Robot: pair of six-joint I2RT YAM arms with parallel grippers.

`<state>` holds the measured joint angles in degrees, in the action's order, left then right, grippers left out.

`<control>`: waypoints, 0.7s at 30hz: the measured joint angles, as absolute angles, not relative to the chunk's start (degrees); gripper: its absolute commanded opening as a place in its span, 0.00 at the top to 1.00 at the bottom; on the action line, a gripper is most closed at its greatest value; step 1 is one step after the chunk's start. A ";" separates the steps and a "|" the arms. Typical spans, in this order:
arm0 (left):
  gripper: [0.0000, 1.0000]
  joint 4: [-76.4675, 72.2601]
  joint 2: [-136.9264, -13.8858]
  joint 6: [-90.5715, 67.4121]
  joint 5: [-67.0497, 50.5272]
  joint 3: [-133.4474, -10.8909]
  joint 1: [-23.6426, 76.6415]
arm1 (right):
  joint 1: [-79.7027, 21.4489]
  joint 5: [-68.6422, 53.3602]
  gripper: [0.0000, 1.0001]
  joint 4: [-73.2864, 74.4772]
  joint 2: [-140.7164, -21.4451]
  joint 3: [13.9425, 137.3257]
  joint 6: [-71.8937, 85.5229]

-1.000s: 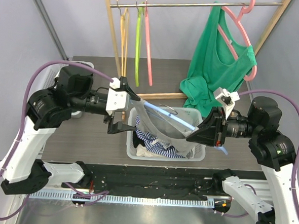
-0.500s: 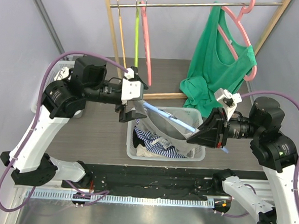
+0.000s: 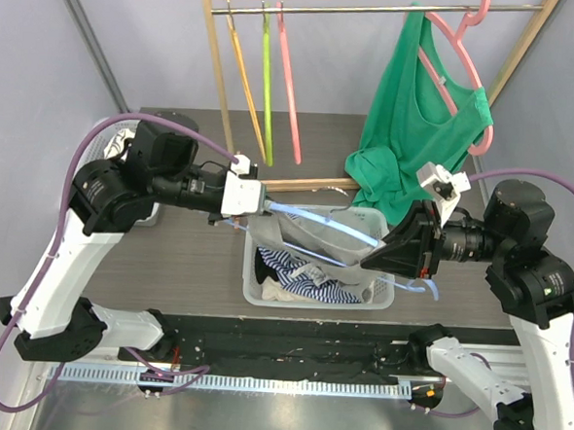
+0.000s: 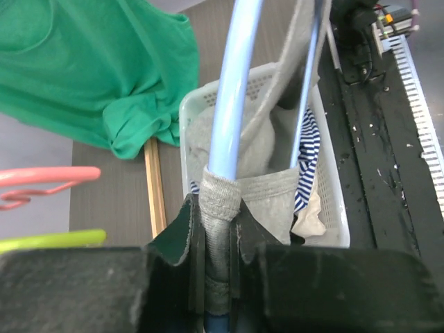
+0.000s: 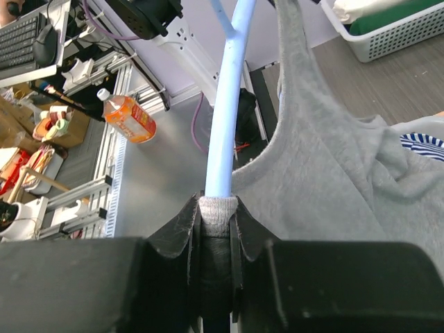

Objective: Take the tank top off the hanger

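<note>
Overhead view: bright, even, diffuse light from above, with colours clean. Shadows are soft, and only a faint dark band lies on the table along the basket (image 3: 251, 271) walls. Mild glare shows on the metal floor plate (image 3: 255, 423) on the arm-base side of the basket, and a pale sheen on the hanger (image 3: 297, 215) over it. Wrist views: the fingers (image 4: 182, 236) in the foreground are dark and soft, while the tank top (image 4: 263, 191) weave over the basket is sharp.

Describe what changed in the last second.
The left claw moved in and closed on the strap of the grey fabric tank top and the end of the light blue plastic hanger. The right claw stayed clamped on the other end.
</note>
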<state>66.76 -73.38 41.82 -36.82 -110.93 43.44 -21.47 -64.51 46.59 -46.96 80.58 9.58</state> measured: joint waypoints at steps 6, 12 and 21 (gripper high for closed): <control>0.96 68.07 -72.40 41.98 -36.32 -111.31 43.46 | -21.80 -62.87 0.99 48.14 -49.34 83.24 8.05; 0.93 67.88 -72.42 39.51 -35.53 -111.33 43.27 | -22.41 -58.15 0.94 48.73 -50.09 84.88 7.20; 1.00 61.01 -72.34 33.26 -28.27 -107.59 44.18 | -22.44 -36.01 0.39 45.25 -49.91 85.58 5.82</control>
<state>61.01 -72.34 33.26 -28.27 -107.59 44.18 -22.44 -36.01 45.25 -49.91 85.58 5.82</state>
